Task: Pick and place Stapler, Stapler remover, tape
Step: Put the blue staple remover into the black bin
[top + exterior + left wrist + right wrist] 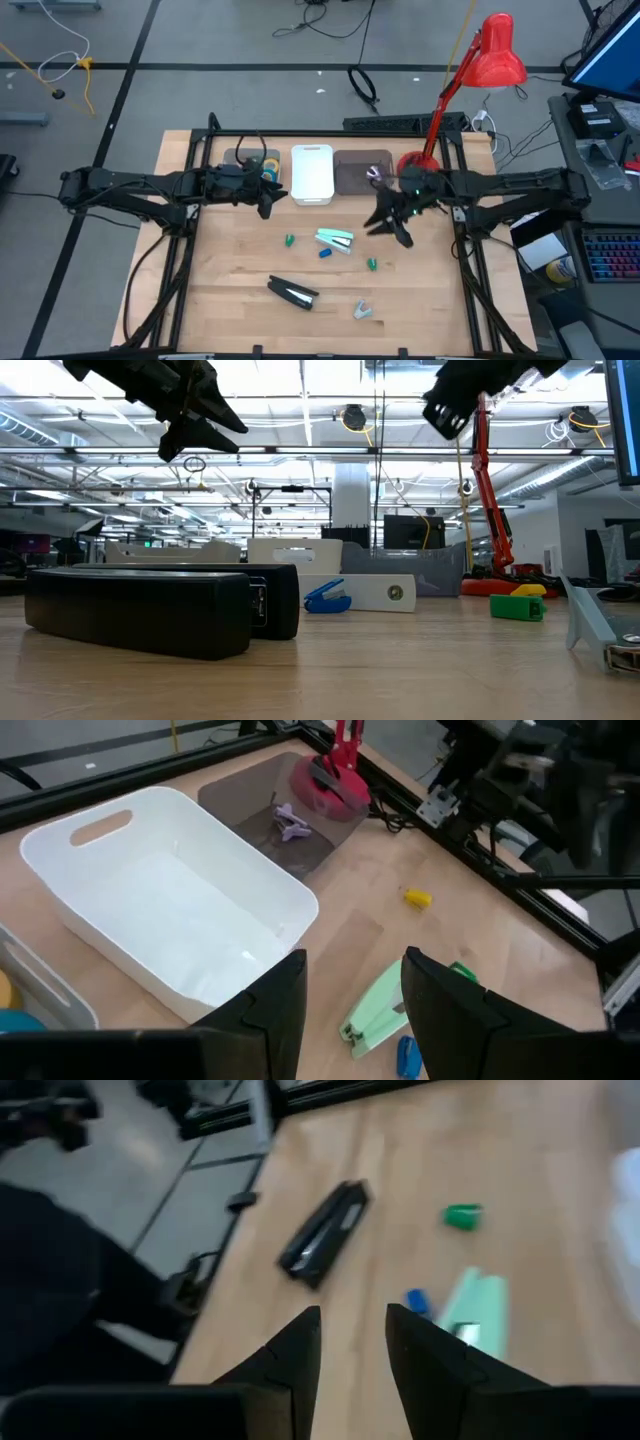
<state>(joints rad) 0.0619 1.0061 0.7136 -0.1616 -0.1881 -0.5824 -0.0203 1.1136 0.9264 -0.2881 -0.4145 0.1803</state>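
- Right end effector (pixel 400 226) hanging above the bench (pixel 230 310) just beside the mint-green stapler (pixel 336 238), fingers (pixel 300 1345) narrowly parted and holding nothing; could jam against the body if too narrow for it
- Small blue bit (pixel 325 253) touching or just beside that stapler; may get pinched along or flicked away
- Black stapler (pixel 292 293) and grey stapler remover (pixel 362 311) near the front edge; a careless sweep could push them off
- Left end effector (pixel 266 200) parked by the white bin (pixel 312 175), fingers apart, empty; risk of arms crossing over the bins
- Purple remover (pixel 291 821) already in the brown tray (pixel 240 792); tape rolls (pixel 270 166) in the grey bin (pixel 240 158), colours hard to tell
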